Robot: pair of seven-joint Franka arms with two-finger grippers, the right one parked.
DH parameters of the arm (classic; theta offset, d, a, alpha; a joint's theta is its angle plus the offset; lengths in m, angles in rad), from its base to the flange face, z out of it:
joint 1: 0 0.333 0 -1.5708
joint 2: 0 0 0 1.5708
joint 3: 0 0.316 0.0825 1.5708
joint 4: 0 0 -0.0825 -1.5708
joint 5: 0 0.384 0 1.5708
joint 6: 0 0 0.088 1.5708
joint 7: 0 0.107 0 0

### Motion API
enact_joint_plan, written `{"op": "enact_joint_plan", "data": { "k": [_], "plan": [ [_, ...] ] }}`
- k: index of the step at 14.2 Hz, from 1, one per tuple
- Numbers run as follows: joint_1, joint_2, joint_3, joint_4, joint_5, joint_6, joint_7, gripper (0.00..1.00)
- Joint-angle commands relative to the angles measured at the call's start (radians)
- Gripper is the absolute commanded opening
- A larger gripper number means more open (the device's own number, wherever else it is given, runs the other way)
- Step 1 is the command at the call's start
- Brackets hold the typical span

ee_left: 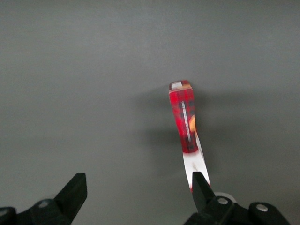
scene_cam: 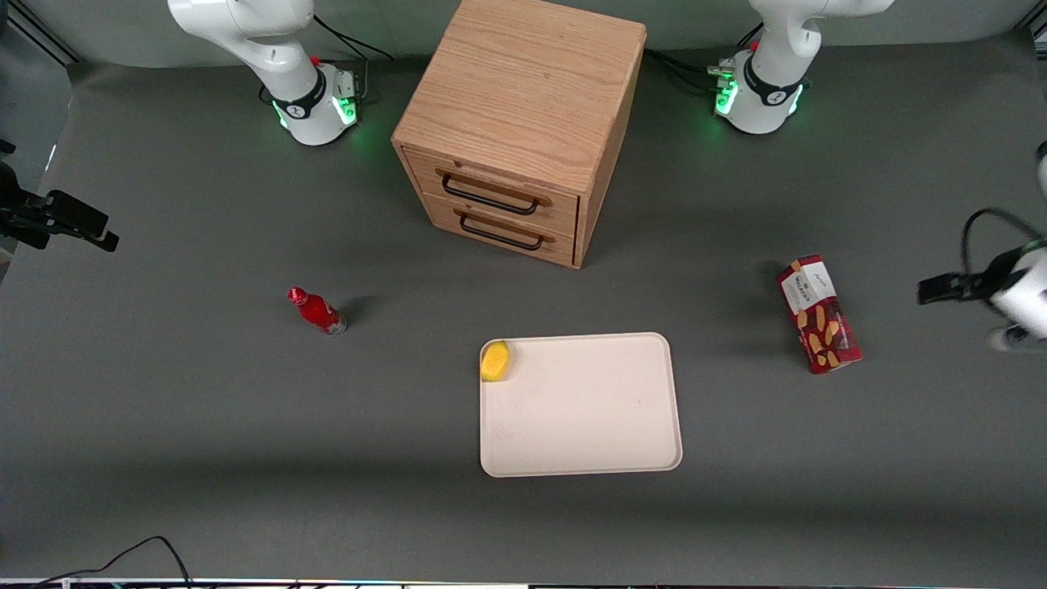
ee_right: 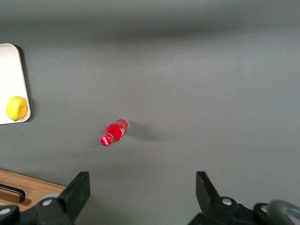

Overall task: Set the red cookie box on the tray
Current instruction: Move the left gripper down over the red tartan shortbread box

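Toward the working arm's end of the table, the red cookie box [scene_cam: 819, 315] is sitting on the grey mat, well apart from the tray [scene_cam: 589, 425]. The gripper [ee_left: 139, 187] is hanging above the mat near the box, fingers spread wide and holding nothing. A lemon [scene_cam: 495, 361] is resting in one tray corner.

A wooden cabinet [scene_cam: 523, 123] with two drawers stands on the grey bench [scene_cam: 204, 409]. A small red bottle [scene_cam: 317, 312] stands nearer the camera, toward the parked arm's end. A yellow lemon [scene_cam: 496, 361] sits nearby.
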Motion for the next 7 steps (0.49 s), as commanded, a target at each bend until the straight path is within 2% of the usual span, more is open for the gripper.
{"op": "enact_joint_plan", "data": {
  "k": [1,7],
  "plan": [
    [-0.023,-0.021,-0.020,-0.137,-0.023,0.107,-0.095,1.00],
    [-0.025,0.019,-0.075,-0.318,-0.040,0.363,-0.166,1.00]
  ]
}}
